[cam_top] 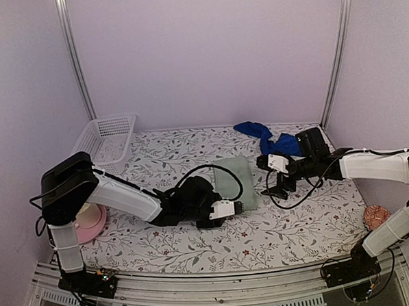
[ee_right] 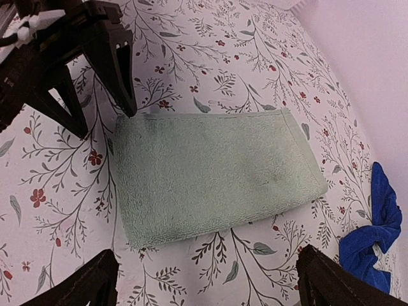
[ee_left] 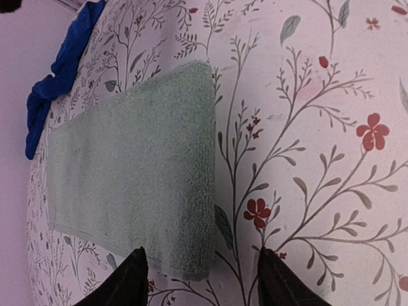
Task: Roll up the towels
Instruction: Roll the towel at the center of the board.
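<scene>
The pale sage-green towel (cam_top: 233,177) lies folded flat on the floral cloth; it also shows in the left wrist view (ee_left: 134,172) and the right wrist view (ee_right: 217,178). The royal-blue towel (cam_top: 269,139) lies bunched at the back right, seen too in the left wrist view (ee_left: 57,83) and the right wrist view (ee_right: 373,236). My left gripper (cam_top: 240,206) is open and empty, its fingers (ee_left: 134,280) straddling the green towel's near corner. My right gripper (cam_top: 278,188) is open and empty, just right of the green towel's long edge (ee_right: 207,287). The left gripper (ee_right: 105,121) shows at that towel's end.
A white slotted basket (cam_top: 108,137) stands at the back left. A pink dish (cam_top: 91,224) with a pale cup sits by the left arm's base. A small orange-pink round object (cam_top: 376,216) lies at the right edge. Purple walls enclose the table.
</scene>
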Motion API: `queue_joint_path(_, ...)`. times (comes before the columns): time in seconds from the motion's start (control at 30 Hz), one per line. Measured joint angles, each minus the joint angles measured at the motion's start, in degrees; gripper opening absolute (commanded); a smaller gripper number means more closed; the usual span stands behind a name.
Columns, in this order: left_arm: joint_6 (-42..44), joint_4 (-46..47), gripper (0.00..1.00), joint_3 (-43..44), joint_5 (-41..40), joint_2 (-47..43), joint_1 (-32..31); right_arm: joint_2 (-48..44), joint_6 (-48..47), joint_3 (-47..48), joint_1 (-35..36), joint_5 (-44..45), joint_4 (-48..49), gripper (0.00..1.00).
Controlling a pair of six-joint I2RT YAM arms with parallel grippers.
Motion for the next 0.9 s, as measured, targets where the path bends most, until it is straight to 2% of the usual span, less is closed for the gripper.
queue_joint_path(0.2,1.49,2.14,0.49,1.55,-2.49,3.63,-0.04,-1.25,0.20,0.00,-1.42,-0.13,0.00,0.99)
queue_joint_path(0.27,1.84,2.91,0.43,2.01,-3.19,4.35,-0.04,-1.49,0.17,0.00,-1.95,-0.35,0.00,0.99)
queue_joint_path(0.33,1.97,3.58,0.35,2.34,-3.89,4.96,-0.04,-1.70,0.07,0.00,-2.32,-0.74,0.00,0.99)
queue_joint_path(0.47,2.03,4.52,0.04,2.58,-4.55,6.12,-0.04,-3.67,-2.34,-2.62,-2.56,-2.64,1.55,0.99)
queue_joint_path(0.5,2.69,4.39,0.00,2.62,-4.48,6.40,-0.04,-4.81,-3.54,-4.37,-2.56,-3.45,2.58,0.99)
queue_joint_path(0.7,2.12,4.28,0.00,2.64,-2.47,6.62,0.22,-8.24,-12.00,-13.53,-2.43,-10.10,6.71,0.99)
queue_joint_path(0.9,-0.83,1.84,0.00,2.93,3.89,5.66,2.03,-6.12,-15.87,-14.71,-0.09,-12.13,10.99,0.99)
